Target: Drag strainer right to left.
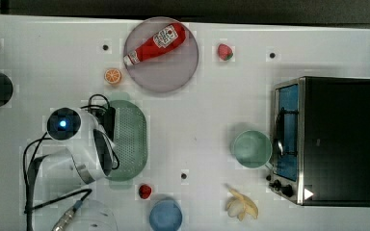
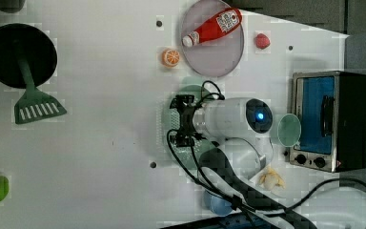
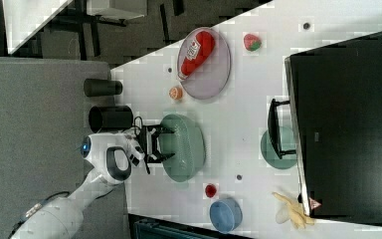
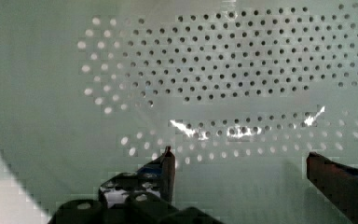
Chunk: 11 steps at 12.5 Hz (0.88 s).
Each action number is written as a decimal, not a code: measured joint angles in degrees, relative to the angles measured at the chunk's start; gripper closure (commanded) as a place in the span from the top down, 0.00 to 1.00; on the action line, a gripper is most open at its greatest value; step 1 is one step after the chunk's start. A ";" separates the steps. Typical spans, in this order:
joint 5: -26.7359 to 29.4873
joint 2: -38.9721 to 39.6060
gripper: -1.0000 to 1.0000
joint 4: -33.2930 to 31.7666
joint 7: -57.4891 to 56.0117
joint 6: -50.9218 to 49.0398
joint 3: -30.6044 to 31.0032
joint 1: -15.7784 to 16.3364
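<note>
The pale green strainer [image 1: 131, 139] lies on the white table, left of centre in the top view, its holes facing up. My gripper [image 2: 176, 121] hangs over the strainer [image 2: 190, 89], at its edge on the left view's left. The right view has the gripper [image 3: 155, 144] at the end of the strainer [image 3: 185, 147] on the right view's left. In the wrist view the gripper [image 4: 242, 163] stands open, its two black fingertips [image 4: 166, 165] wide apart just above the perforated inside of the strainer [image 4: 214, 70]. Nothing is held between them.
A purple plate [image 1: 173, 72] with a ketchup bottle [image 1: 155, 43] lies behind the strainer, an orange slice [image 1: 112, 76] beside it. A teal bowl [image 1: 251, 148] sits by the toaster oven [image 1: 327, 139]. A blue bowl [image 1: 165, 215], a red fruit [image 1: 145, 191] and a banana [image 1: 242, 206] lie near the front.
</note>
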 measured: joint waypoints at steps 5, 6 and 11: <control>4.68 3.94 1.00 4.48 0.00 0.17 0.36 3.68; 4.78 4.34 1.00 5.71 0.06 0.34 0.50 4.46; 6.29 5.57 1.00 10.85 2.97 -1.68 0.51 7.74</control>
